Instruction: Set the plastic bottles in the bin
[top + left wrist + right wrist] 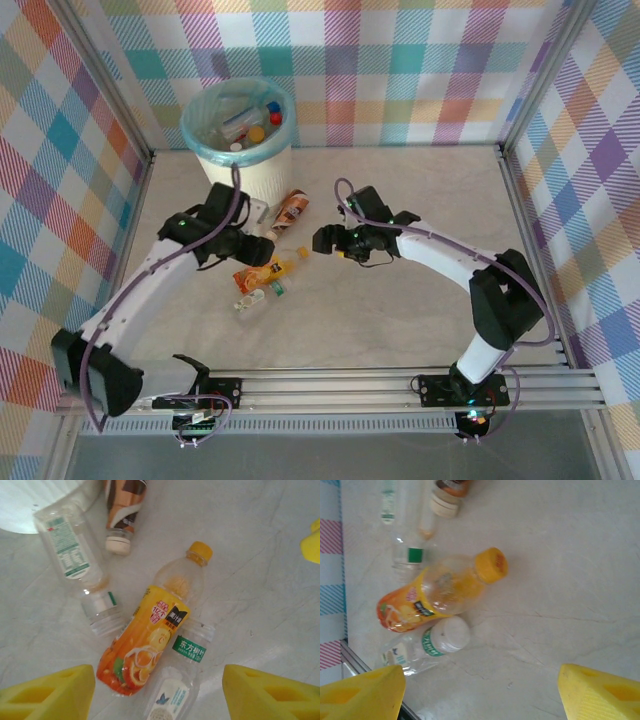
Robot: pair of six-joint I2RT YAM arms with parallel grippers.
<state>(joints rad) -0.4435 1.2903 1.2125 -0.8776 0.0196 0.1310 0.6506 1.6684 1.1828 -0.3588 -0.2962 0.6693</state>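
1. Seen from above, a pale marbled worktop (420, 200) sits inside walls of pastel plaid cloth. Two robot arms reach in from the near edge.
2. The bin (265, 170), white, ribbed and lined with a light teal bag, stands at the far left of the worktop. Several bottles (250, 122) already lie inside it, with red, yellow and blue caps showing.
3. Four bottles lie on their sides on the worktop, in front of the bin and between the two arms.
4. The orange juice bottle (155, 630) has a yellow cap and a fruit-printed label. It lies in the middle of the group.
5. A clear bottle with a green band (182, 680) and a white cap lies touching the orange juice bottle, on its near side.
6. A clear bottle with a green-and-white label (75, 565) lies just beside the orange juice bottle, towards the bin.
7. A brown-label bottle (122, 510) with a cream cap lies nearest the bin, apart from the orange one.
8. The left gripper (157, 680) hovers over the group. Its yellow jaws are spread wide and released; the base of the orange juice bottle lies below the gap, untouched.
9. The right gripper (480, 690) hangs near the orange juice bottle's cap end. Its jaws are also parted and grasp nothing, with bare worktop beneath them.
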